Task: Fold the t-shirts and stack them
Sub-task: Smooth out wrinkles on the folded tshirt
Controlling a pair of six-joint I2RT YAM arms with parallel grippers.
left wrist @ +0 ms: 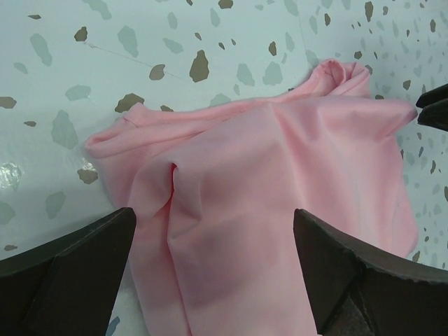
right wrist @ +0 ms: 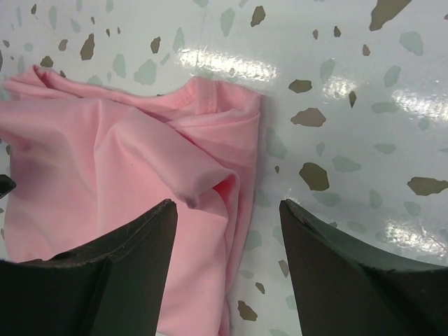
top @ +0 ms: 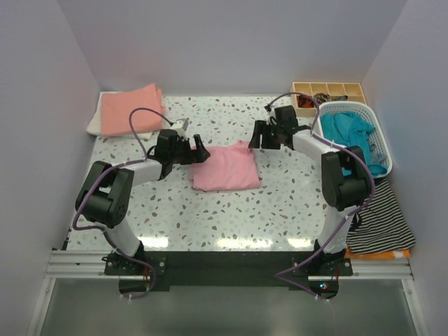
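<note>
A light pink t-shirt (top: 225, 168) lies partly folded in the middle of the table. My left gripper (top: 199, 152) is open at its left upper edge; in the left wrist view the pink cloth (left wrist: 280, 182) lies between and beyond the spread fingers (left wrist: 77, 273). My right gripper (top: 256, 136) is open at the shirt's upper right corner; the right wrist view shows a rumpled pink fold (right wrist: 196, 175) between the fingers (right wrist: 126, 266). A folded salmon-orange t-shirt (top: 131, 109) lies on a white one (top: 95, 120) at the back left. A teal t-shirt (top: 350, 133) sits in a basket.
A white slatted basket (top: 374, 140) stands at the right edge. A wooden compartment tray (top: 329, 91) stands behind it. A black-and-white striped garment (top: 381, 220) over something orange lies at the front right. Grey walls close in the back and sides.
</note>
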